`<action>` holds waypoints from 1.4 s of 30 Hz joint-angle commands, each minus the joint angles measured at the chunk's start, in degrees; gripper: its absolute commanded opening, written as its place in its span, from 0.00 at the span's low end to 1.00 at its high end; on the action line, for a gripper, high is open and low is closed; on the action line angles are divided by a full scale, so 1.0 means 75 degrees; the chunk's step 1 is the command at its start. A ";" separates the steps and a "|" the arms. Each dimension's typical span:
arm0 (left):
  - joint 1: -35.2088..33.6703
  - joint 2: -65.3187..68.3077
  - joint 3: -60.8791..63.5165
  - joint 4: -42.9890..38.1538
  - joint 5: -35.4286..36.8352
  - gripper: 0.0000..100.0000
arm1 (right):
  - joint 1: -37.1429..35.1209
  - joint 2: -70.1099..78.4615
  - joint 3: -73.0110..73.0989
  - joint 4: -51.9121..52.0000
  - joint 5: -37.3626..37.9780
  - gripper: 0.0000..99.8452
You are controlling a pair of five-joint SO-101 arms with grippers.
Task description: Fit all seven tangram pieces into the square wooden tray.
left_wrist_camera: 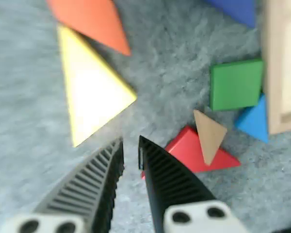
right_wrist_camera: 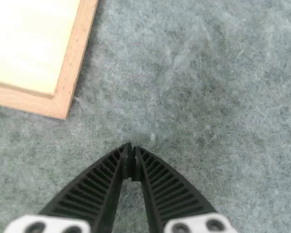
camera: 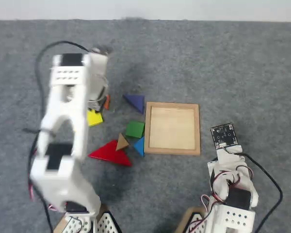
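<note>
Left gripper (left_wrist_camera: 130,145): slightly parted, empty, beside yellow triangle (left_wrist_camera: 89,94).
Right gripper (right_wrist_camera: 132,148): clenched, empty.
Next: probably widen, straddle triangle's edges.

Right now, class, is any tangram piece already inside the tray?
No: in the high view the tray holds nothing, and pieces like the green square lie on the mat outside it.
</note>
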 commanded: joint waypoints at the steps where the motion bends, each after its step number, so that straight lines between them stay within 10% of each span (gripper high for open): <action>1: -0.0481 -0.1782 0.0686 -0.0527 -0.0082 0.11 | 0.0111 -0.0111 0.0141 -0.0041 0.0117 0.01; 11: -0.0539 -0.0188 0.3030 -0.3657 -0.0645 0.19 | 0.0111 -0.0111 0.0141 -0.0041 0.0117 0.01; 42: -0.0434 0.2274 0.1541 -0.3048 -0.1219 0.24 | 0.0123 -0.0111 0.0141 -0.0041 0.0117 0.01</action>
